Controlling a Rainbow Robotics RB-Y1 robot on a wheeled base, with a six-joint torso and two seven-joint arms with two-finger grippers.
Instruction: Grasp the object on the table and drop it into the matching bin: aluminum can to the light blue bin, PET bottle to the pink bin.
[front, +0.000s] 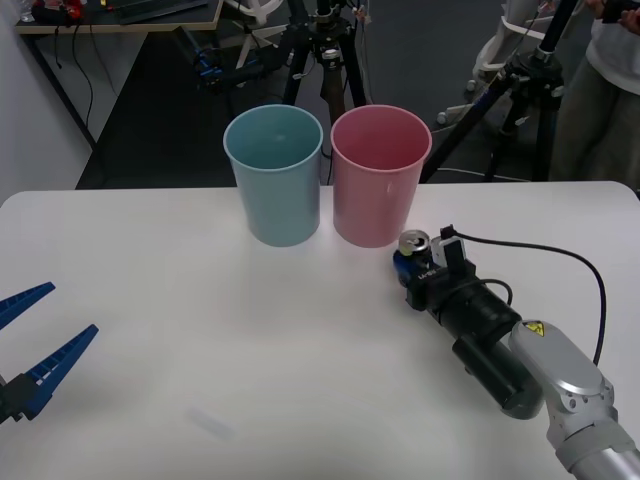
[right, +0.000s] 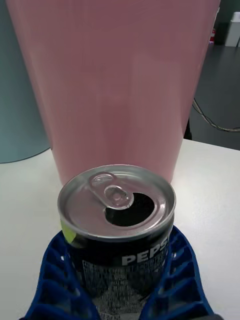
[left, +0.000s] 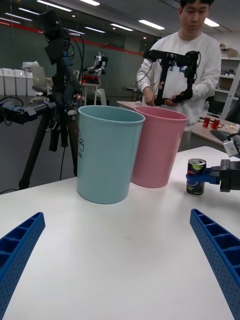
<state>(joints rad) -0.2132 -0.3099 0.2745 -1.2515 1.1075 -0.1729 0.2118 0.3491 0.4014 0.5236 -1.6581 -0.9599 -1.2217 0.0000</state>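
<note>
The right gripper (front: 409, 262) is clamped on the small dark aluminium can (front: 413, 247) lettered "PEPS", upright on the white table (front: 200, 330) just beside the pale pink plastic bin (front: 379, 175), while the left gripper (front: 35, 335) waits spread apart.

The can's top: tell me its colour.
Silver, with its pull tab, on the aluminum can held in the right pincer; clearest in the right wrist view.
</note>
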